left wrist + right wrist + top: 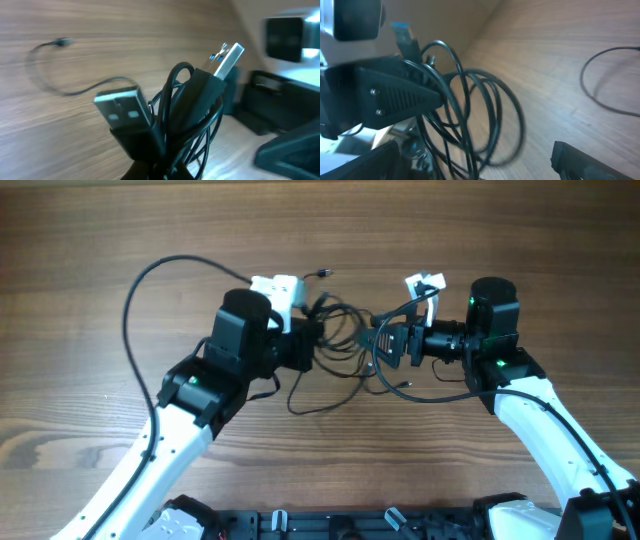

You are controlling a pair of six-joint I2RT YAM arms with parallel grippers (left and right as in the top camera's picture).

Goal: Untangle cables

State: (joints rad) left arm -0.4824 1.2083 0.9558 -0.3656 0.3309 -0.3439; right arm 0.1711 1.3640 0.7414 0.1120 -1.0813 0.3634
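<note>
The cables (345, 340) are thin black wires in a loose tangle between my two grippers at the table's middle. One loop hangs toward the front (318, 408), and a small plug end (322, 273) lies at the back. My left gripper (305, 345) is shut on the bundle. In the left wrist view two USB plugs (125, 107) (227, 57) stick up from the held cables (192, 130), and a thin wire with a small plug (62, 42) lies on the wood. My right gripper (385, 345) is open, with the cable loops (470, 115) passing between its spread fingers.
The wooden table (90, 240) fills the view. A thicker black robot cable (135, 290) arcs out to the left of the left arm. The left arm's gripper body (395, 95) sits close in front of the right wrist camera. Another wire loop (600, 85) lies on the wood at right.
</note>
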